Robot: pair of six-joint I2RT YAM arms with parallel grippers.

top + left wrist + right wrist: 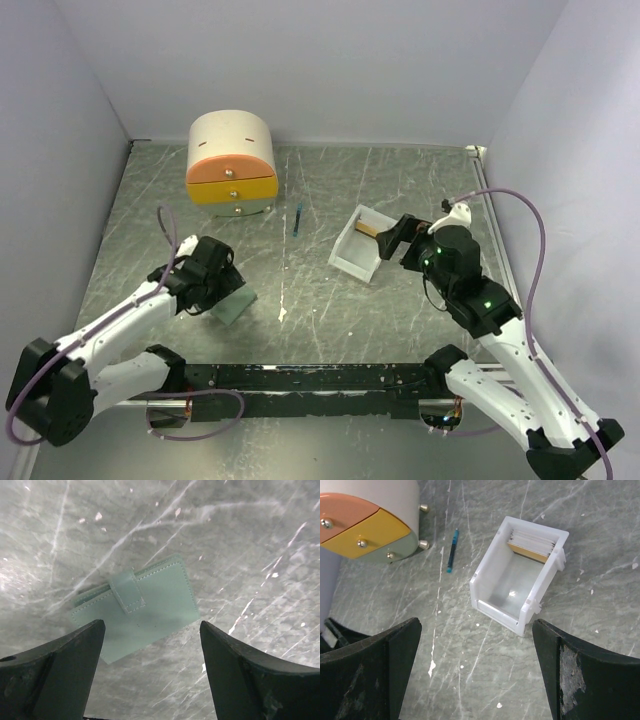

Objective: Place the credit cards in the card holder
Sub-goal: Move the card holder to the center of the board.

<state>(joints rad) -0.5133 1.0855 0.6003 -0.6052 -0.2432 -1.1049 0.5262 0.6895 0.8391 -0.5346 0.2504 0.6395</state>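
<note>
The card holder is a pale green wallet, closed with a stitched strap, lying flat on the table. My left gripper hovers just above its far left edge, open, with nothing between the fingers. The credit cards stand on edge at the far end of a white tray, a gold-brown one facing the tray's inside. My right gripper hangs open and empty over the table at the tray's right side.
The white tray sits right of centre. A cream-and-orange drawer box stands at the back left. A thin blue stick lies between box and tray. Walls close in on three sides.
</note>
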